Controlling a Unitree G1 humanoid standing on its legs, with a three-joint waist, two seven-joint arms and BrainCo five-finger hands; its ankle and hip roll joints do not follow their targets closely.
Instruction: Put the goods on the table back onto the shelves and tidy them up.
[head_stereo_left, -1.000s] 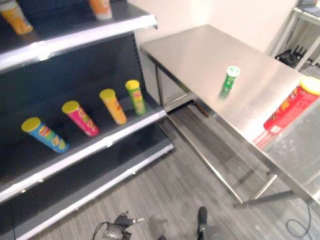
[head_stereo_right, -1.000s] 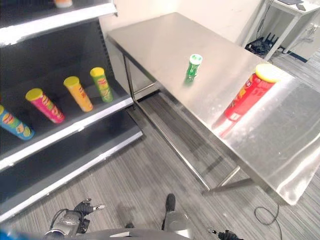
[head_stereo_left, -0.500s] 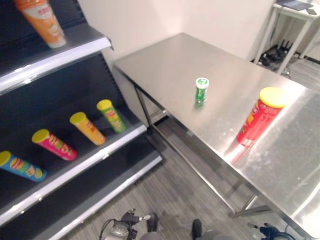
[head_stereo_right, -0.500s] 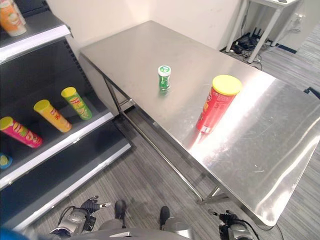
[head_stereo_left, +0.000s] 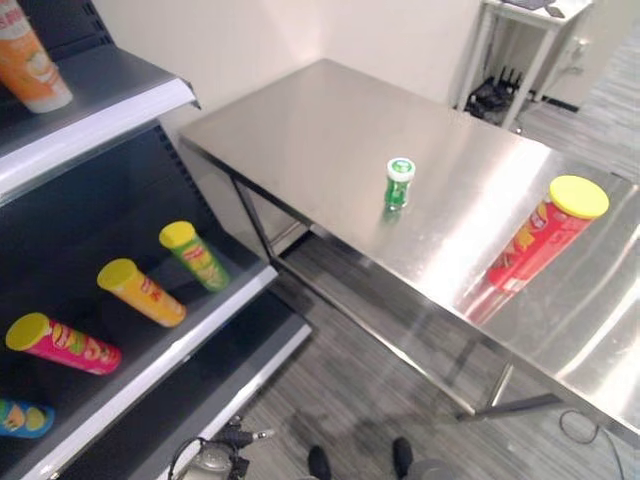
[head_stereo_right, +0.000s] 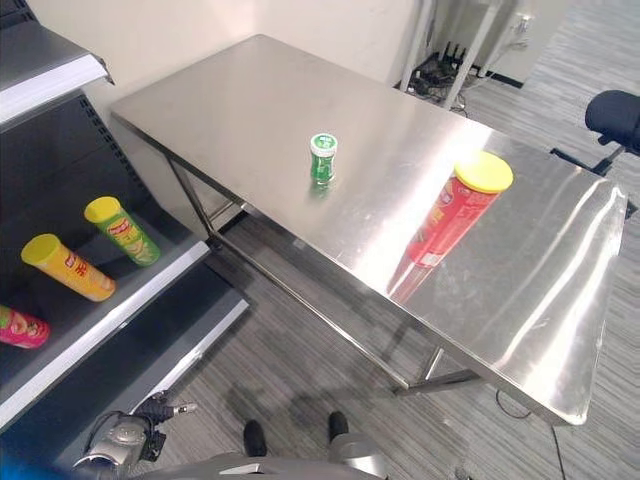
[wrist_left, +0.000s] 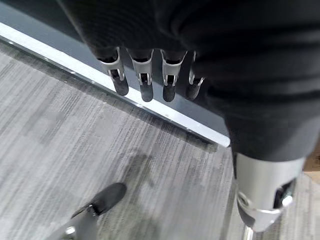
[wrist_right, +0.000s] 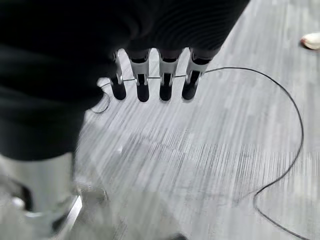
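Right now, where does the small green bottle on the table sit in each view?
Left eye view: small green bottle mid-table, right of centre.
Right eye view: centre, upper half.
Left wrist view: not in it.
Right wrist view: not in it.
Shared landmark: the red can with yellow lid to its right.

Honestly, nothing here is readable from where I'm looking. The red chip can (head_stereo_left: 545, 240) on the table (head_stereo_left: 300, 120) has a printed label with a yellow patch, but the lettering is too small to make out. Same for the small green bottle (head_stereo_left: 399, 183). The green can (head_stereo_left: 195, 256), yellow can (head_stereo_left: 142, 292), pink can (head_stereo_left: 62, 343) and orange can (head_stereo_left: 30, 65) on the shelf (head_stereo_left: 150, 375) carry colourful print, but no legible words.
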